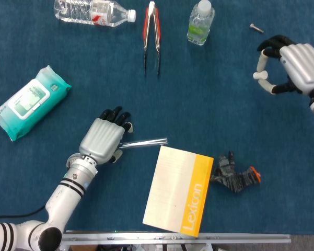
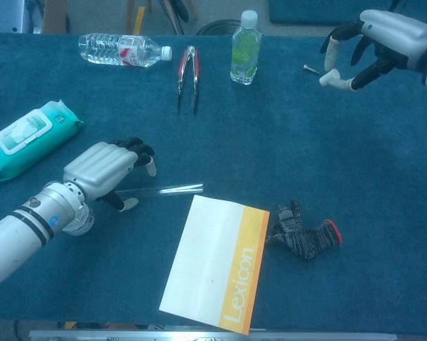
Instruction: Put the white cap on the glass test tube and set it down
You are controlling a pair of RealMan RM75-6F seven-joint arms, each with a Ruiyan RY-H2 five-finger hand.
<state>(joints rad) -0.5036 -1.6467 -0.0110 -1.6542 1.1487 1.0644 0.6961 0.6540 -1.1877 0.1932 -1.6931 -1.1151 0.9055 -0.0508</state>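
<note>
Glass test tube [image 1: 142, 142] lies flat on the blue table [image 1: 209, 99], just beside the far-left edge of the yellow-and-white book [image 1: 178, 189]. Left hand [image 1: 102, 139] covers its left end, fingers curled over; a firm hold can't be confirmed. Right hand [image 1: 290, 68], far right, holding the small white cap between thumb and fingertip. Step: picking up the tube. Next likely calls for a secure lift, then bringing the cap to the tube.
</note>
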